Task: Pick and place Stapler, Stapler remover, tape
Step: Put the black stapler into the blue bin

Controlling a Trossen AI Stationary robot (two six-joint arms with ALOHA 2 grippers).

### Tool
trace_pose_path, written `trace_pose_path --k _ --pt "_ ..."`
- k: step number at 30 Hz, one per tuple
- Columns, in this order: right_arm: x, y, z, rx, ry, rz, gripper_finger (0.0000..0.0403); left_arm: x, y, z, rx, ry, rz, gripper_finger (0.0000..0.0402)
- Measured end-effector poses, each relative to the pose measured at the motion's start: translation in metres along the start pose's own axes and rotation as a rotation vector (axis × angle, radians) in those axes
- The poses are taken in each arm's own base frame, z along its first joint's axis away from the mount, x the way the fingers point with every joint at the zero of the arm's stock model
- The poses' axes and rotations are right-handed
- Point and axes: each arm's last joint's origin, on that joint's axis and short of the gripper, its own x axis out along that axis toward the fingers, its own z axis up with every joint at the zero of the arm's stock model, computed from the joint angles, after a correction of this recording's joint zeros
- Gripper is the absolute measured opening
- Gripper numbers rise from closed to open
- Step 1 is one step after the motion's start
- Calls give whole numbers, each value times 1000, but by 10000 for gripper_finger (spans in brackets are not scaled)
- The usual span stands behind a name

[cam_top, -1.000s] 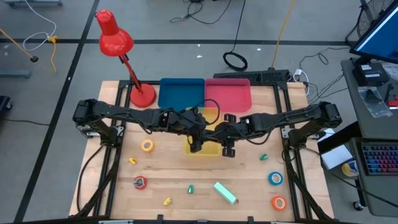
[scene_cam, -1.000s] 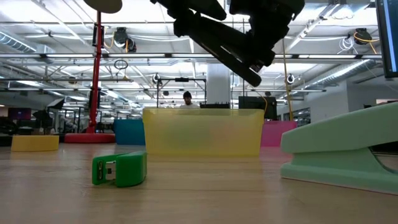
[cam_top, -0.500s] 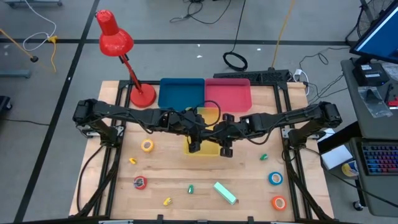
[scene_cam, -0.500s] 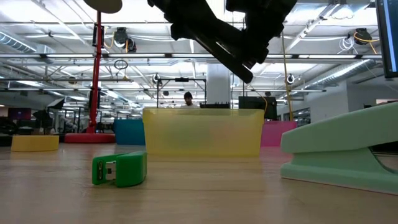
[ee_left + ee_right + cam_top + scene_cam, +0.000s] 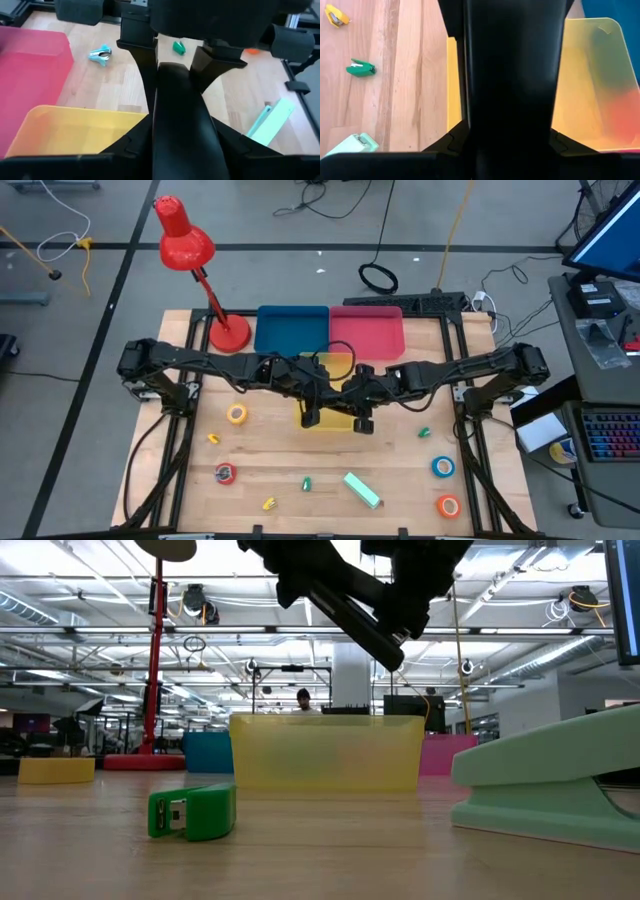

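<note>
A black stapler [image 5: 350, 610] hangs slanted above the yellow bin [image 5: 325, 750], at mid-table in the high view [image 5: 337, 392]. My left gripper [image 5: 322, 394] and my right gripper [image 5: 352, 394] meet there, each shut on it. A mint stapler [image 5: 362, 490] lies flat near the front edge. A green staple remover [image 5: 307, 482] and a yellow one [image 5: 268, 503] lie beside it. Tape rolls lie flat on the wood: yellow [image 5: 237, 414], red [image 5: 225, 473], blue [image 5: 443, 467], orange [image 5: 448, 505]. My left gripper has the black stapler's body [image 5: 175, 125] between its two fingers, which lie along the stapler and slant down from the table's left. The stapler is lifted clear over the yellow bin. My right gripper pinches the stapler's other end [image 5: 172, 70], one finger [image 5: 137, 45] on each side, coming from the table's right and slanting down.
A blue bin [image 5: 292, 330] and a pink bin [image 5: 367, 330] stand behind the yellow one. A red desk lamp [image 5: 205, 280] stands at the far left. A small green piece [image 5: 423, 433] lies in front of the right arm. Bare wood shows between the near-side objects.
In the low view the black stapler's lower end has risen a little and gone slightly toward the table's left. Both arms have otherwise stayed over the yellow bin.
</note>
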Motion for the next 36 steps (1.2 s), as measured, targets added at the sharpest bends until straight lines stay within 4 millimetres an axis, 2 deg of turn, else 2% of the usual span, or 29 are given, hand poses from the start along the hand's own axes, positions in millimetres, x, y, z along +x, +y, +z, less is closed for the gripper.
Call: trace_pose_path --k 7,14,19,28,31,36 --pt "0 -1 -4 2 39 -25 194 0 2 -3 -63 27 32 139" --pt "-1 -2 -11 5 115 -31 226 -4 0 -12 -91 121 71 139" --pt "-1 -2 -14 2 140 -32 232 -17 -4 -12 -101 121 135 139" --pt "-2 -3 -17 -2 171 -39 220 -57 3 -2 -116 -11 497 139" --pt "-2 -3 -18 -4 188 -43 216 -61 10 -2 -128 -32 622 139" --pt "-3 -4 -21 -9 216 -48 216 -59 24 -6 -140 -19 720 139"
